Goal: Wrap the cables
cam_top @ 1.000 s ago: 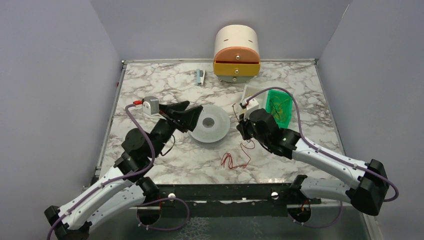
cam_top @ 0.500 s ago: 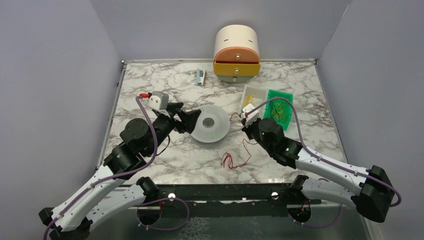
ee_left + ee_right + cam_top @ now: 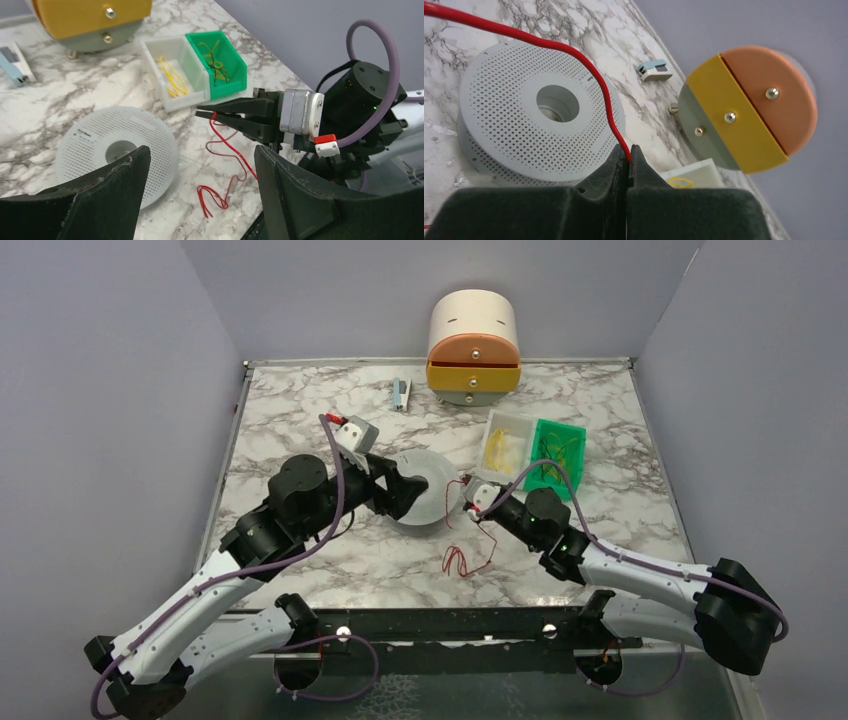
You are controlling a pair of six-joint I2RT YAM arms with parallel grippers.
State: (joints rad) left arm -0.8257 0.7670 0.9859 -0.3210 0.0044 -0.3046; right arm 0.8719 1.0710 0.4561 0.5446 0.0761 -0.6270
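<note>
A thin red cable lies in loose curls on the marble table. One end rises to my right gripper, which is shut on it beside the right rim of the grey perforated spool. In the right wrist view the cable arcs over the spool into the closed gripper. My left gripper is open and empty, high over the spool's left side. In the left wrist view the left gripper frames the cable. That view also shows the spool and the right gripper.
A white bin of yellow wires and a green bin of wires stand right of the spool. A round drawer unit with a yellow and orange front stands at the back. A small blue-white item lies left of it.
My left arm has moved slightly right and back, its gripper now over the spool. My right gripper has moved only slightly beside the spool's rim, carrying the cable end.
</note>
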